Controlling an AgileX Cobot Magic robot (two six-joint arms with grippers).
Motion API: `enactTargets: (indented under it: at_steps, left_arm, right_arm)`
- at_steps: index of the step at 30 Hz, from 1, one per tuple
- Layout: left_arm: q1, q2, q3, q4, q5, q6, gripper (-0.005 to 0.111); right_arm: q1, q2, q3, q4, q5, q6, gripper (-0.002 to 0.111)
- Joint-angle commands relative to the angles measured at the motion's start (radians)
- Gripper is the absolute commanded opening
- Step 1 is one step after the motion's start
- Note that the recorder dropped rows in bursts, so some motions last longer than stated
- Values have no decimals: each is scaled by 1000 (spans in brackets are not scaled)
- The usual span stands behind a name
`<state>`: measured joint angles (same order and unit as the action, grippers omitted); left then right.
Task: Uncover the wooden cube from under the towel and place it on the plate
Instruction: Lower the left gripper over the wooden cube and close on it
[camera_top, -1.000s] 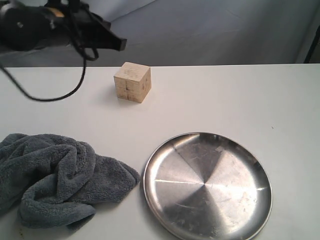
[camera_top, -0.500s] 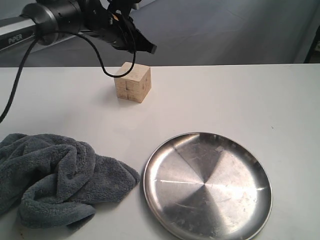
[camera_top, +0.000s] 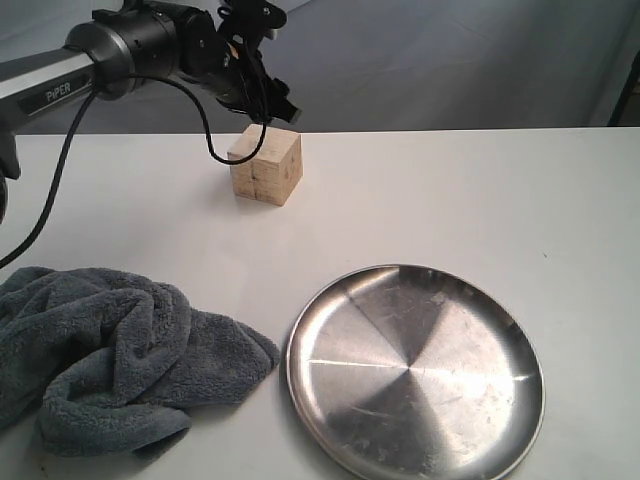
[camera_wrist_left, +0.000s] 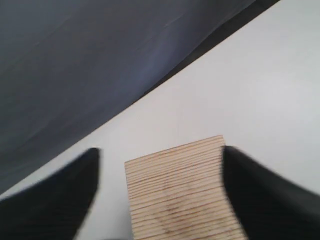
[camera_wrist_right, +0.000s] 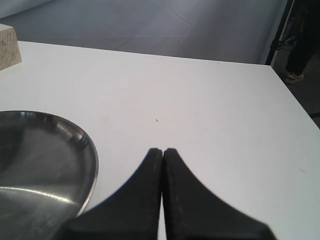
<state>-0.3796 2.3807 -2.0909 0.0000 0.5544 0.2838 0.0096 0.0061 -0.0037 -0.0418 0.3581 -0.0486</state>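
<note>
Only left jaws spread, nothing held — my left gripper (camera_wrist_left: 160, 192) hovers at the cube (camera_wrist_left: 177, 175); closing off-centre could shove it aside

A white table (camera_top: 450, 190) with a plain matte top fills most of the exterior view. Behind its far edge hangs a grey-blue fabric backdrop (camera_top: 450, 60), marked by long diagonal creases. A tiny dark speck (camera_wrist_right: 157, 120) lies on the tabletop, on the right side in the exterior view. Beyond the table's right-hand end stands a thin black post (camera_wrist_right: 278, 30). Beside it is a dark shape too blurred to name, above grey floor (camera_wrist_right: 300, 100).
</note>
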Motion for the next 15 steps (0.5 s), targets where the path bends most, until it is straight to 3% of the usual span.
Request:
enactTargets:
  at_steps: [1,15]
  left_arm:
    - [1,-1,-7,6,-43,-94,104]
    - [1,58,-7,6,-36,-98,104]
  right_arm:
    - [2,-6,4,5,-7,-3,0]
    - [2,-6,4,5,-7,-3,0]
